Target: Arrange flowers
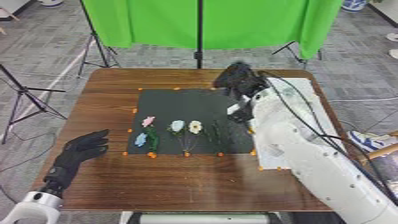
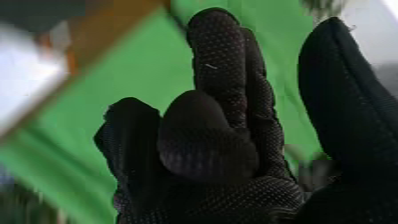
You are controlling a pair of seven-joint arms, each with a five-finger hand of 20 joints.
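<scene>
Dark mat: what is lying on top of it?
The mat holds a pink flower, a blue one, two pale ones and green stems. The right hand and arm cover its far right corner, so anything there is hidden.

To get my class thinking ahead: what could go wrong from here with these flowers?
The white flower and the cream flower lie close together, so lifting one might drag the other. The left hand is beside the dark mat; swinging inward, it could knock the blue flower.
</scene>
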